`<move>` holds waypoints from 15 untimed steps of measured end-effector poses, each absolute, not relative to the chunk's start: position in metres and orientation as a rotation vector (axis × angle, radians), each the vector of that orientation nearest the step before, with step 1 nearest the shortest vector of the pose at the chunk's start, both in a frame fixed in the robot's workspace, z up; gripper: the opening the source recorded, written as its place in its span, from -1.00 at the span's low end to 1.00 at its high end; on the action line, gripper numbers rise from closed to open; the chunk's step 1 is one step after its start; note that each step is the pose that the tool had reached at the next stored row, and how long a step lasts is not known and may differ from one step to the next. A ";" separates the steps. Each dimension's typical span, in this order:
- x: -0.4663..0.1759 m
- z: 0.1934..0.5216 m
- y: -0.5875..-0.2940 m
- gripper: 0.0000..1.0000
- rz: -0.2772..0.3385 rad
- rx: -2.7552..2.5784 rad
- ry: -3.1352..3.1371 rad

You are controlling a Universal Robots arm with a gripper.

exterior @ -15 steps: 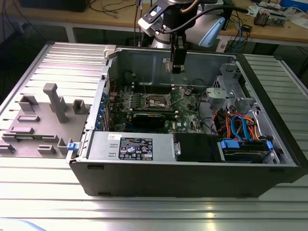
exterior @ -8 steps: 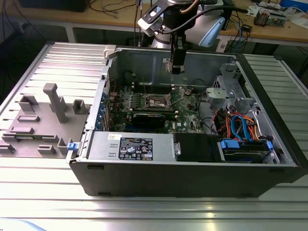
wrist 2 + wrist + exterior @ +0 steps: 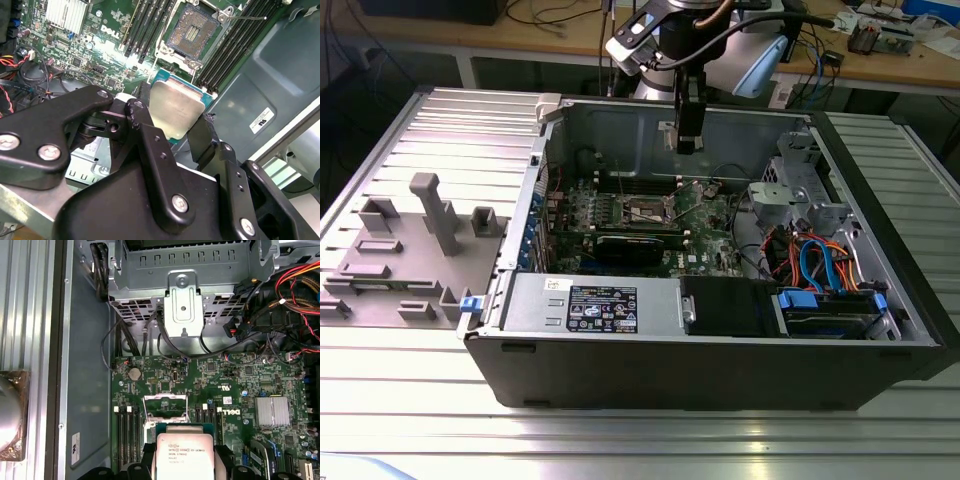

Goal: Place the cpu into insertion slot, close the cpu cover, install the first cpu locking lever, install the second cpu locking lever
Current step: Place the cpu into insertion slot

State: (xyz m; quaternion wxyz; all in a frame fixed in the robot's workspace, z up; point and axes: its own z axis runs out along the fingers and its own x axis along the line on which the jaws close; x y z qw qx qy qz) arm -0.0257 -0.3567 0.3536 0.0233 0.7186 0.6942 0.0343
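My gripper point(image 3: 171, 116) is shut on the cpu point(image 3: 175, 112), a silver-topped square chip on a green base, with one black finger on each side of it. In the exterior view the gripper point(image 3: 688, 142) hangs inside the open computer case, above the green motherboard point(image 3: 705, 215) and toward its far side. The insertion slot point(image 3: 192, 32) lies uncovered with its dark contact field showing, and the chip is held in the air apart from it. In the first wrist view the cpu point(image 3: 185, 452) sits just in front of the raised silvery cpu cover point(image 3: 165, 407). A thin locking lever point(image 3: 247, 18) sticks out beside the slot.
Long black memory slots point(image 3: 150, 25) flank the socket on both sides. A finned heat sink point(image 3: 272, 410), a grey drive cage point(image 3: 182, 305) and bundles of coloured cables point(image 3: 815, 265) stand around the board. A grey fixture with blocks point(image 3: 420, 250) lies outside the case at the exterior view's left.
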 end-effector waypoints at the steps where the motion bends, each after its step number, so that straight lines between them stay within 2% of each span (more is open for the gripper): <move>1: -0.026 0.354 -0.357 0.08 0.106 2.225 2.149; 15: -0.027 0.338 -0.357 0.08 0.100 2.226 2.154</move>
